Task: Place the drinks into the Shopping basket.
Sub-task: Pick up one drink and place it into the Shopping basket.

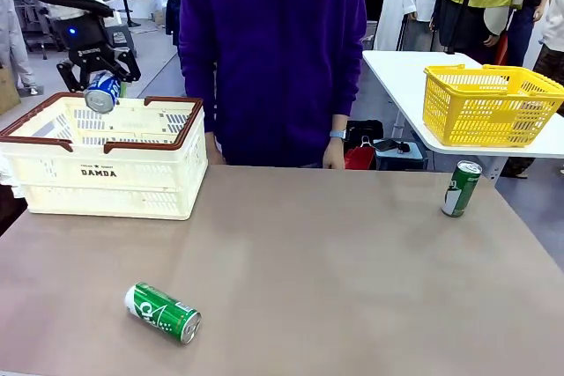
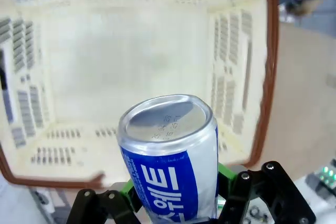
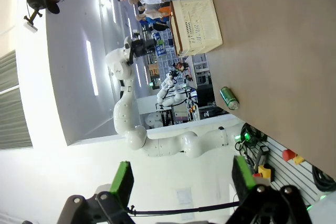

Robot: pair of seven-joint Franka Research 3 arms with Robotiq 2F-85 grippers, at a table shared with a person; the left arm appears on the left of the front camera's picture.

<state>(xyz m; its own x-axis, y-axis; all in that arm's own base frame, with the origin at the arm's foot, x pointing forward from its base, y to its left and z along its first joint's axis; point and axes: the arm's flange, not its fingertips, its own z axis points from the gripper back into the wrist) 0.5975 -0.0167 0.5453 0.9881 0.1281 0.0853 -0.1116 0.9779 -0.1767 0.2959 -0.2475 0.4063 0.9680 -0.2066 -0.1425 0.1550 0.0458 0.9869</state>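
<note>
My left gripper [image 1: 100, 87] hangs over the cream Shopping basket [image 1: 53, 184], shut on a blue drink can [image 1: 102, 92]. In the left wrist view that blue can [image 2: 168, 161] sits between the green pads of the left gripper [image 2: 173, 195], its silver top facing the basket's bare floor [image 2: 131, 61]. A green can [image 1: 162, 313] lies on its side near the table's front edge. Another green can [image 1: 461, 188] stands upright at the far right. My right gripper [image 3: 181, 179] is open, with nothing between its fingers; its view shows the basket [image 3: 197, 19] and the lying can [image 3: 229, 98] far off.
A person in a purple top [image 1: 273, 50] stands at the far side, a hand [image 1: 333, 154] at the table edge. A yellow mesh basket [image 1: 489, 103] sits on a white side table at the right. The brown tabletop [image 1: 335, 253] between the cans is bare.
</note>
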